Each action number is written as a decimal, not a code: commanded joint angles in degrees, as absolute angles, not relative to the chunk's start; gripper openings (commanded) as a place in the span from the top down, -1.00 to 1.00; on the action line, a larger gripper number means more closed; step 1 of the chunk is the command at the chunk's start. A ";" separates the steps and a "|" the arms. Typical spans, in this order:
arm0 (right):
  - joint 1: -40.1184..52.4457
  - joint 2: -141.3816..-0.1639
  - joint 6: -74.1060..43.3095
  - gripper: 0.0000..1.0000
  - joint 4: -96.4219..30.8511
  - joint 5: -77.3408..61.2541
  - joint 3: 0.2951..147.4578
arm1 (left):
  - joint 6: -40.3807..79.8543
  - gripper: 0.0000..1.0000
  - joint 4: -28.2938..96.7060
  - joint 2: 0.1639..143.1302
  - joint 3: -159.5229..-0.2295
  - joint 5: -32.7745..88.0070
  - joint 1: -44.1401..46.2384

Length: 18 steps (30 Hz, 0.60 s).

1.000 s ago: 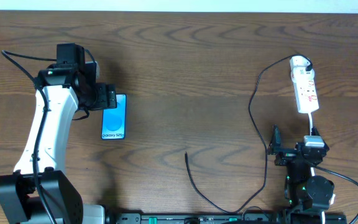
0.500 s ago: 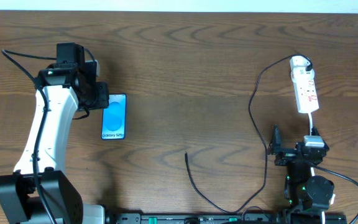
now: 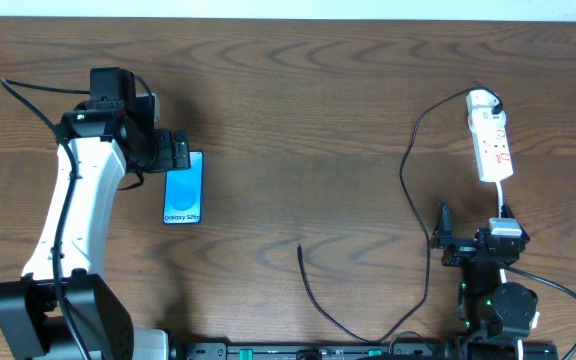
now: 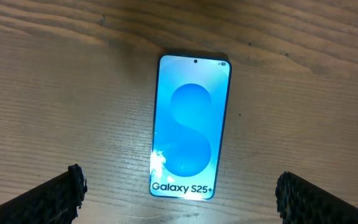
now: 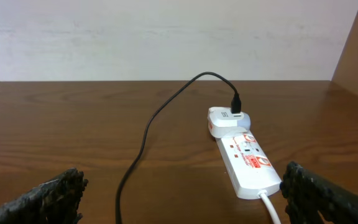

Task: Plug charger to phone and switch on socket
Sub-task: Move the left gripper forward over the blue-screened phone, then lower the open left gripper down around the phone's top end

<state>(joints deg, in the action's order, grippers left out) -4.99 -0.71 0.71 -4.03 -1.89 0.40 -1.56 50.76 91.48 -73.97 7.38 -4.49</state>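
Phone (image 3: 183,188) flat on table (image 3: 298,120) at robot's left, long axis running away from robot, just under left gripper (image 3: 175,153), jaws wide apart and empty. Charger (image 3: 405,180) with free plug end loose mid-table, well apart to phone's right, about midway between arms; right gripper (image 5: 182,196) equally wide apart, empty, facing socket (image 5: 244,155). Overhead alone giving cable's whole run; left wrist view giving phone centred between fingers (image 4: 73,186), lettered end nearer; right wrist view giving cable's other end seated at socket's far end.
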 commanded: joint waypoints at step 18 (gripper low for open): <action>-4.71 -0.34 1.32 -0.99 -4.27 -1.63 0.32 | -2.83 -1.00 50.39 101.14 -75.24 6.50 -2.26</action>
